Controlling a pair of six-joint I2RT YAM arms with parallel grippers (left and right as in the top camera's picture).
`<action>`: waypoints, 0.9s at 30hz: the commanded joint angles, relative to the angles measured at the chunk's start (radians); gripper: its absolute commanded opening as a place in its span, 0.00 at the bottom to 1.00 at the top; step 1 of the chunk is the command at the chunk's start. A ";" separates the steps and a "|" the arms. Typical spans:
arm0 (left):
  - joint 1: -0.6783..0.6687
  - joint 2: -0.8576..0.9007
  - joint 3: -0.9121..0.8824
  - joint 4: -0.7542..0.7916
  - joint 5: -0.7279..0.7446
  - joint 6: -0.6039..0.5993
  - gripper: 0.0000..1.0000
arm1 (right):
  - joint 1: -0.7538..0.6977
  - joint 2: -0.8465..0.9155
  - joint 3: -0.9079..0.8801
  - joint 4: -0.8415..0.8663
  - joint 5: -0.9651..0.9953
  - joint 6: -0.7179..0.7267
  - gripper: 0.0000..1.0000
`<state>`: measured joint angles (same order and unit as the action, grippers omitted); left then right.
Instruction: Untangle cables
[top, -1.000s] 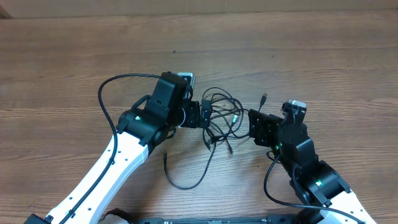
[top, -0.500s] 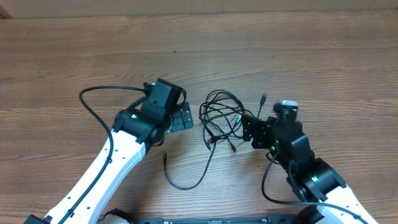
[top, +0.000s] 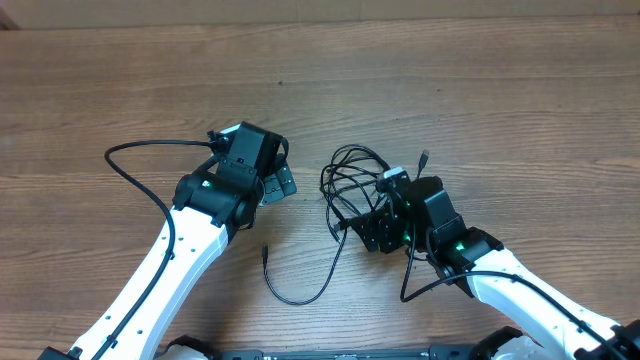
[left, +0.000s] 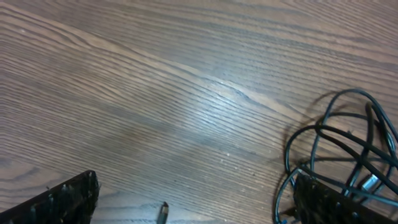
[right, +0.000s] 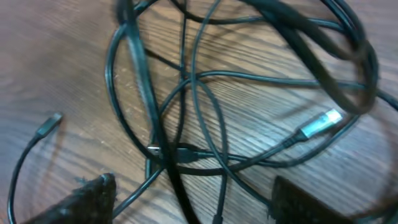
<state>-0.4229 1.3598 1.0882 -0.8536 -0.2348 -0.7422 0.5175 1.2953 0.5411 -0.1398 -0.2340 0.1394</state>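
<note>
Overhead: you have the cables (top: 352, 178) as one looped bunch at mid-bench (top: 480, 90), with one strand trailing toward the near edge. Your left gripper (top: 279, 184) is beside them and not touching. Your right gripper (top: 372, 232) is over their near side.

Left wrist: fingers (left: 59, 199) spread wide, nothing between; cables at right.

Right wrist: fingers (right: 93, 196) apart, cords crossing between, silver plug (right: 320, 123) among them.
</note>
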 joint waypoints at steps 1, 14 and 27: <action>0.005 0.000 0.019 -0.002 -0.046 -0.014 1.00 | -0.003 -0.002 0.028 0.013 -0.044 -0.022 0.37; 0.005 0.000 0.019 -0.003 -0.045 -0.014 1.00 | -0.003 -0.182 0.339 -0.198 -0.005 0.043 0.04; 0.005 0.000 0.019 -0.003 -0.045 -0.013 1.00 | -0.003 -0.343 0.831 -0.189 0.123 0.042 0.04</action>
<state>-0.4229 1.3598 1.0882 -0.8539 -0.2600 -0.7422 0.5179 0.9546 1.3304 -0.3569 -0.1478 0.1799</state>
